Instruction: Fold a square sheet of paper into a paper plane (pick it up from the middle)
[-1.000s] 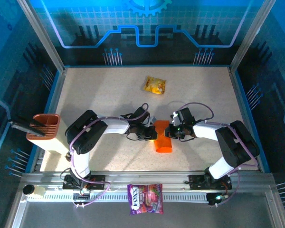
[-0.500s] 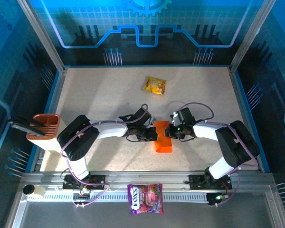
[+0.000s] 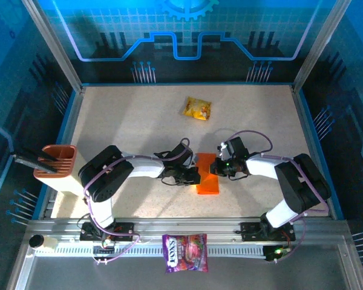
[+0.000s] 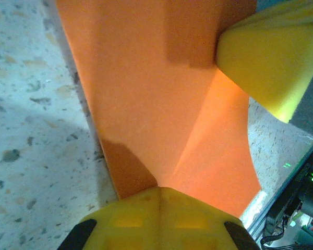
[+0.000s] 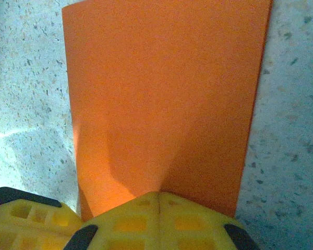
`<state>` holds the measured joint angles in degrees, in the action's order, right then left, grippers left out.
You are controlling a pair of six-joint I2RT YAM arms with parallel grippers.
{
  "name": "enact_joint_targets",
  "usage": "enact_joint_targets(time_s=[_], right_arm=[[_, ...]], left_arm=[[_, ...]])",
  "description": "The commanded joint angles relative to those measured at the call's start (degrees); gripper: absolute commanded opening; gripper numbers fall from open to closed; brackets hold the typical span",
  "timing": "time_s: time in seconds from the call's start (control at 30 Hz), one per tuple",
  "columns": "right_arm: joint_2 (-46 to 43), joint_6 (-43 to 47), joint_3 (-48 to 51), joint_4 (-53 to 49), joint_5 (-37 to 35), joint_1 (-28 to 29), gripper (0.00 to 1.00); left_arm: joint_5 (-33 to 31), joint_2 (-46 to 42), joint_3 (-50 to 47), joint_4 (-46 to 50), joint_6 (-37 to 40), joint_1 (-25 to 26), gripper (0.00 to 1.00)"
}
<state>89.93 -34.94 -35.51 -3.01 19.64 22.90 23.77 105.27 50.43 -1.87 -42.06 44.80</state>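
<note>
Jaws on the left gripper (image 3: 193,177) stand together. In its wrist camera a raised crease runs straight out from the yellow fingertips (image 4: 159,219), so we judge them clamped on one edge of the thin, matte, bright-orange square sheet of paper (image 3: 207,183). Those of the right gripper (image 3: 216,168) are together too, with their yellow tips set on the opposite edge. Whether they pinch a layer or merely press it down, we cannot tell.

We see the sheet lying on the speckled beige table (image 3: 127,121), between the two grippers and toward the near middle.

From above it reads as a rectangle, longer than it is wide, and beside the left fingers one part tilts up along the crease. We take that as a first lengthwise fold made or being made. No pointed nose and no wings show, so we judge the task early, with the corner folds and wing folds all left to do.

We count:
- one orange sheet
- two grippers
- one glossy yellow-orange printed snack packet (image 3: 197,108), well apart toward the far side
- one purple printed bag (image 3: 185,252), beyond the table's near edge
- one terracotta slotted holder (image 3: 55,160), at the left edge
</note>
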Motion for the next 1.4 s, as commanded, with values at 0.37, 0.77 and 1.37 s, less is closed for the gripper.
enact_joint_targets(time_s=[0.37, 0.77, 1.37], right_arm=[[1.0, -0.6, 2.3, -6.7, -5.8, -1.1, 0.0], [0.3, -0.7, 2.4, -7.1, -6.0, -1.1, 0.0], [0.5, -0.7, 2.4, -6.9, -6.2, -1.1, 0.0]], left_arm=[[-0.8, -8.3, 0.4, 3.5, -1.2, 1.3, 0.0], [4.4, -0.4, -2.2, -0.7, -2.0, 2.8, 0.0], [0.2, -11.3, -10.1, -1.4, 1.5, 4.1, 0.0]])
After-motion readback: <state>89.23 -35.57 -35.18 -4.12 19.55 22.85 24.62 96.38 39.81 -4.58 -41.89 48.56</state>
